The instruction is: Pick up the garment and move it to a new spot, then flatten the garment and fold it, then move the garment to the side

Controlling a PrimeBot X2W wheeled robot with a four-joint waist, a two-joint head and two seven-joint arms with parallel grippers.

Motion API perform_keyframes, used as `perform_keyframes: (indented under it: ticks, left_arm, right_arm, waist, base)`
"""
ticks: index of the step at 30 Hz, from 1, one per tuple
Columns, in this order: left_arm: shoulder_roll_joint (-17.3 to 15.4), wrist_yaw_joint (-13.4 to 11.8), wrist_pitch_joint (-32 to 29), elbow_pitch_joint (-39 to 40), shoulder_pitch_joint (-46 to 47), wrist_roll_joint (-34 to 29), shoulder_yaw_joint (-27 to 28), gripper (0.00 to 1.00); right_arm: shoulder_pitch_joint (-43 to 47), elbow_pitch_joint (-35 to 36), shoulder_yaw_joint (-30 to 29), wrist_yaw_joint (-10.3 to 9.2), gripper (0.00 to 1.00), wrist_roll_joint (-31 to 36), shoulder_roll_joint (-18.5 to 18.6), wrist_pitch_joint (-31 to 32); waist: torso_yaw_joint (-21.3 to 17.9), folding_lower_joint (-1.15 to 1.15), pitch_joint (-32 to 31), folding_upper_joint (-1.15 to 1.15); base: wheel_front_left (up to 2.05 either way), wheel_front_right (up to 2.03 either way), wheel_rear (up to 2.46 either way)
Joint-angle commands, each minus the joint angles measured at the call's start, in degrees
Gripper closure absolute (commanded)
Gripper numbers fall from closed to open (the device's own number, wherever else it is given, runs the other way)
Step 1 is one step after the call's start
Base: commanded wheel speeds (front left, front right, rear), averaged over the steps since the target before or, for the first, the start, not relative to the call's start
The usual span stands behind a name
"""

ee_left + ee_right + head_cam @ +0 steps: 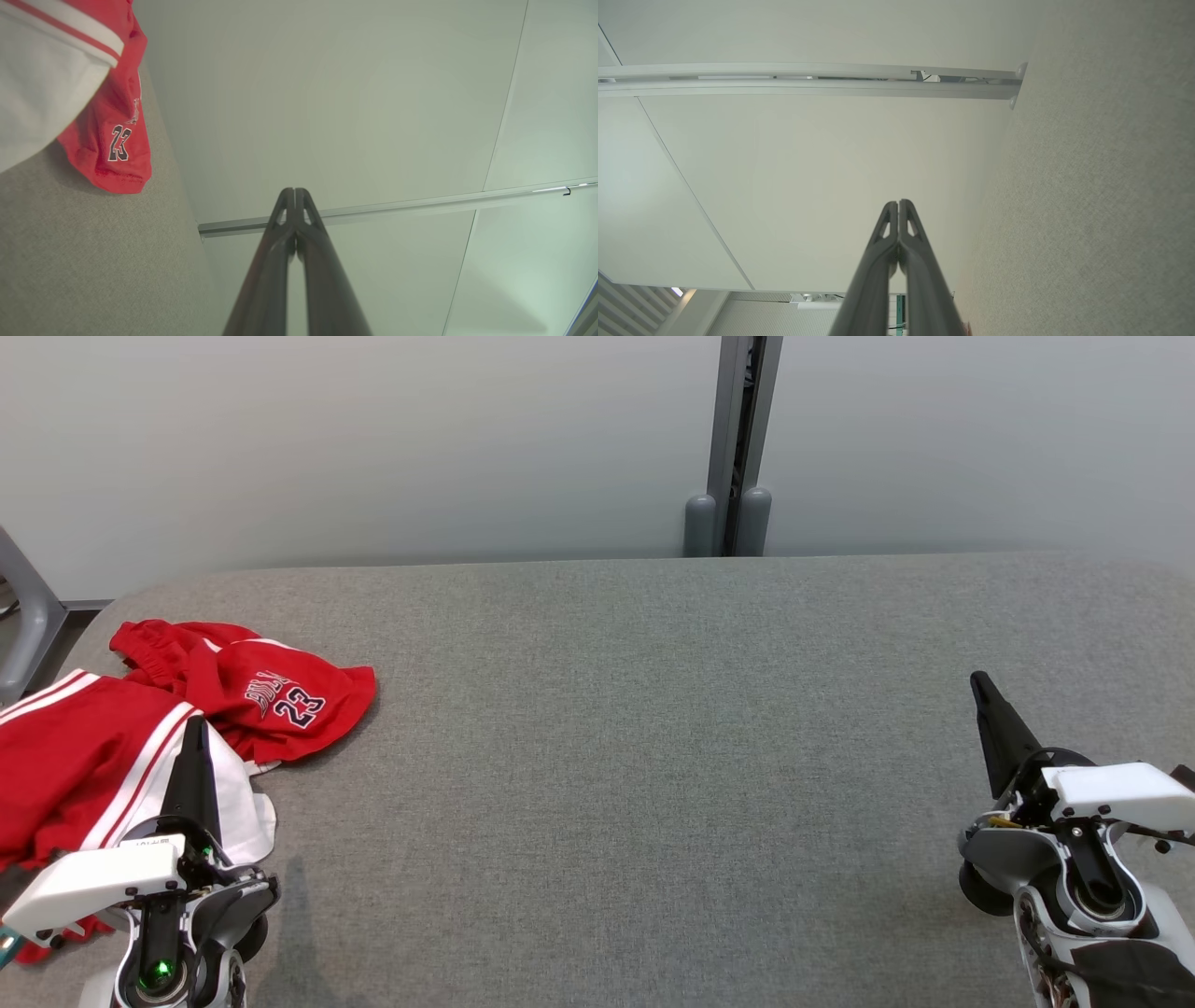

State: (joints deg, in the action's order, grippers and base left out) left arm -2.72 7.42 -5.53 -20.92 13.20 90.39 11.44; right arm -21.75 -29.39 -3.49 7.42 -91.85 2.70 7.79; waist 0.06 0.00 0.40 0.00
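Observation:
The garment (140, 728) is red with white stripes and a "23" print, crumpled at the left edge of the grey table (616, 737). Its red leg with the number also appears in the left wrist view, garment (110, 135), at the upper left. My left gripper (196, 721) hovers at the lower left over the garment's white part, fingers together and holding nothing; in its own view the gripper (295, 190) points at the pale wall. My right gripper (977, 678) is at the lower right above bare table, also shut and empty, gripper (899, 202).
A pale wall (373, 439) runs behind the table, with a grey vertical post (738, 448) at its back middle. A grey frame piece (23, 616) stands past the table's left edge. Bare grey cloth spreads across the table's middle and right.

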Motion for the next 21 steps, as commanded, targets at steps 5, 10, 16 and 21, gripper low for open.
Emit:
perform_keyframes:
  ticks: [5,10,16,21]
  left_arm:
    - [-0.3,0.1,0.0,0.1,0.3,0.4,0.1,1.0]
    - [-0.3,0.1,0.0,0.1,0.3,0.4,0.1,1.0]
    - [-0.3,0.1,0.0,0.1,0.3,0.4,0.1,1.0]
    - [-0.3,0.1,0.0,0.1,0.3,0.4,0.1,1.0]
  right_arm:
    - [0.0,-0.1,-0.2,0.15,1.0,-0.3,0.3,0.1]
    - [0.0,-0.1,-0.2,0.14,1.0,-0.3,0.3,0.1]
    - [0.0,-0.1,-0.2,0.14,1.0,-0.3,0.3,0.1]
    - [0.0,-0.1,-0.2,0.15,1.0,-0.3,0.3,0.1]
  waist:
    - [0.0,0.0,0.0,0.0]
    - [0.0,0.0,0.0,0.0]
    - [0.0,0.0,0.0,0.0]
    - [0.0,0.0,0.0,0.0]
  base:
    - [0.0,0.0,0.0]
    - [0.0,0.0,0.0]
    - [0.0,0.0,0.0]
    - [0.0,0.0,0.0]
